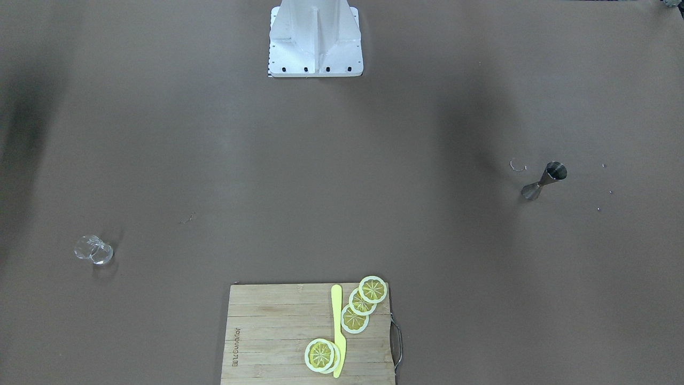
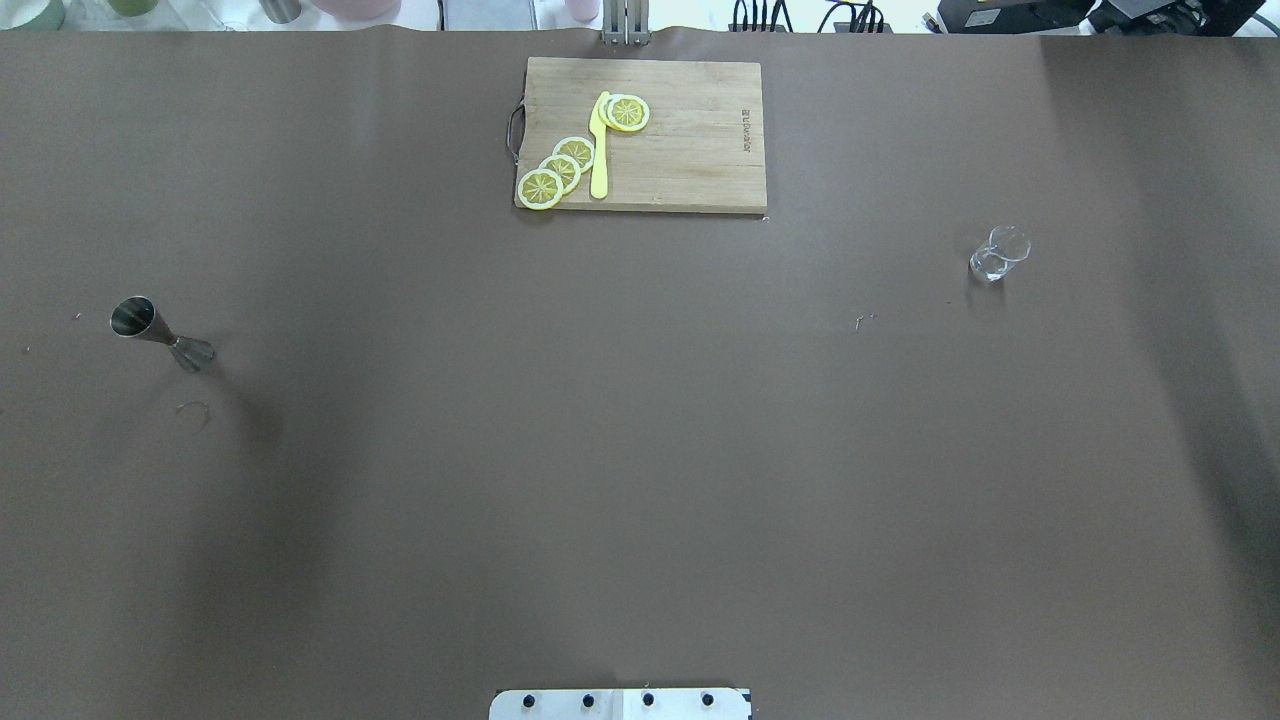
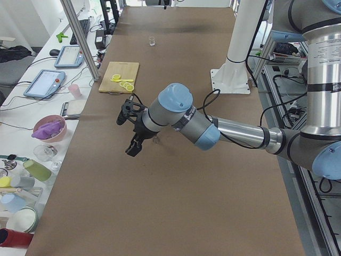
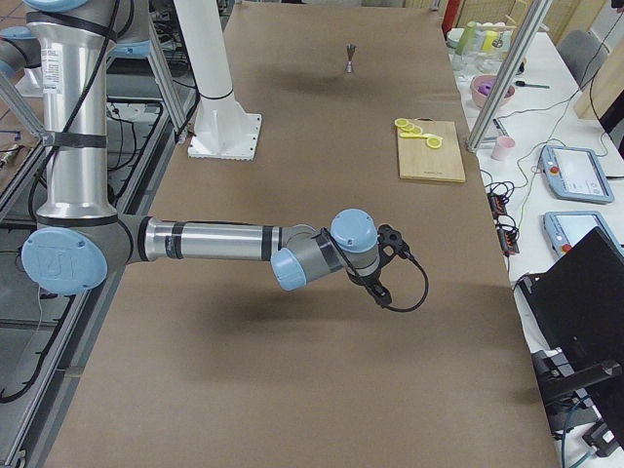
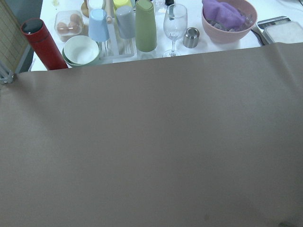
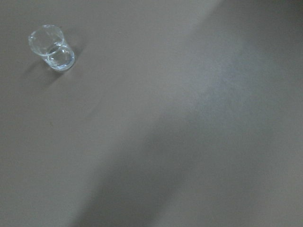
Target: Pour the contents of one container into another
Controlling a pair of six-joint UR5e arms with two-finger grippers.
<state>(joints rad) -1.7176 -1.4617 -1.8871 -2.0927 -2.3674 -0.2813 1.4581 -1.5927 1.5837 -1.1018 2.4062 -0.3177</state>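
Observation:
The steel jigger stands upright on the brown table, on the robot's left side, and shows far off in the right side view. The clear glass tumbler stands upright on the robot's right side and appears at the upper left of the right wrist view. My left gripper hangs above the table near the jigger's area. My right gripper hovers over bare table, apart from the tumbler. Both show in side views, and they are open.
A wooden cutting board with lemon slices and a yellow knife lies at the table's far middle edge. The white robot base stands at the near edge. Cups, bowls and a red bottle crowd a side table past the far edge, toward the left.

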